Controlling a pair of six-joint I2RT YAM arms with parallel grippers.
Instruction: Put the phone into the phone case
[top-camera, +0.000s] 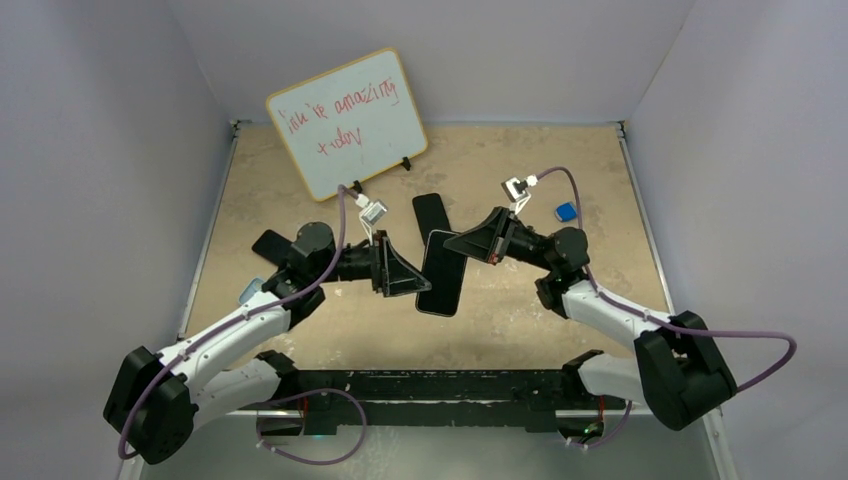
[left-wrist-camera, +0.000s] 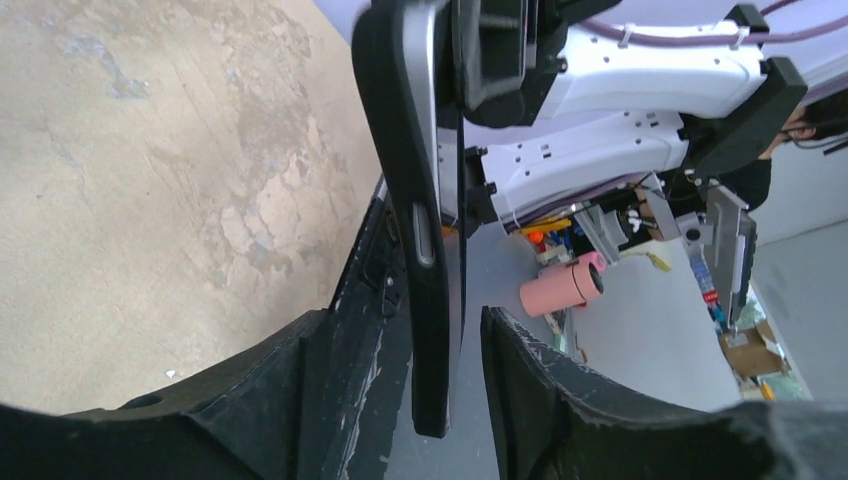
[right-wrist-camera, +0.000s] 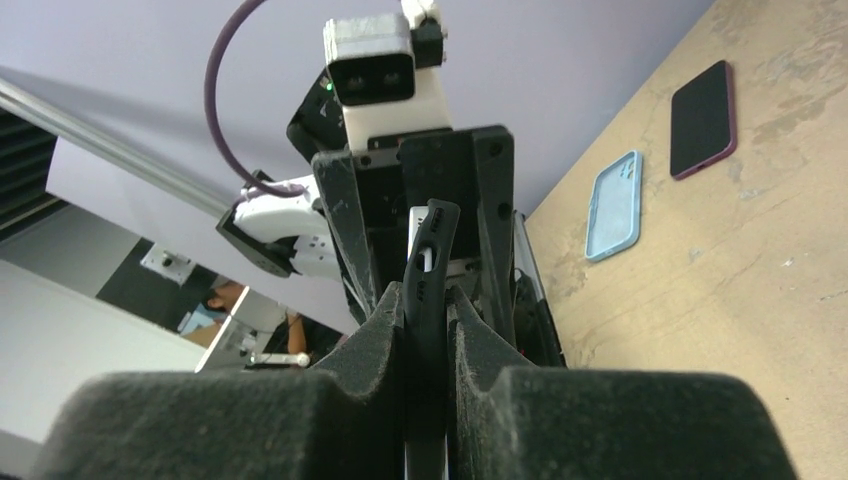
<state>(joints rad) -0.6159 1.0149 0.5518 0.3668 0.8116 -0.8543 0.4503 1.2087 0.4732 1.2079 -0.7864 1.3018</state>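
Phone case (top-camera: 440, 272), black and slim, hangs in the air between the two arms, on the arm-base side of the whiteboard (top-camera: 347, 122) and a little to its right, clear of the table (top-camera: 500, 170). The right gripper (right-wrist-camera: 425, 300) has both fingers pressed flat against the case's edge, with no gap on either side in the right wrist view. The left gripper (left-wrist-camera: 405, 320) meets the case from the opposite side. Its fingers (left-wrist-camera: 540, 390) stand apart and straddle the case's long edge, with daylight showing between the case and the nearer pad. Along the case's open face, the left wrist view shows a thin grey slab that seems to be the phone (left-wrist-camera: 450, 260). Whether it is fully seated cannot be told.

A second black phone (top-camera: 432, 215) lies flat on the table just off the whiteboard's lower right corner. Off the whiteboard's lower left corner, beside the left arm, lie a dark phone with a maroon rim (right-wrist-camera: 703, 118) and a light blue case (right-wrist-camera: 613, 205), near each other but apart. A small blue item (top-camera: 566, 211) sits well to the right of the whiteboard.
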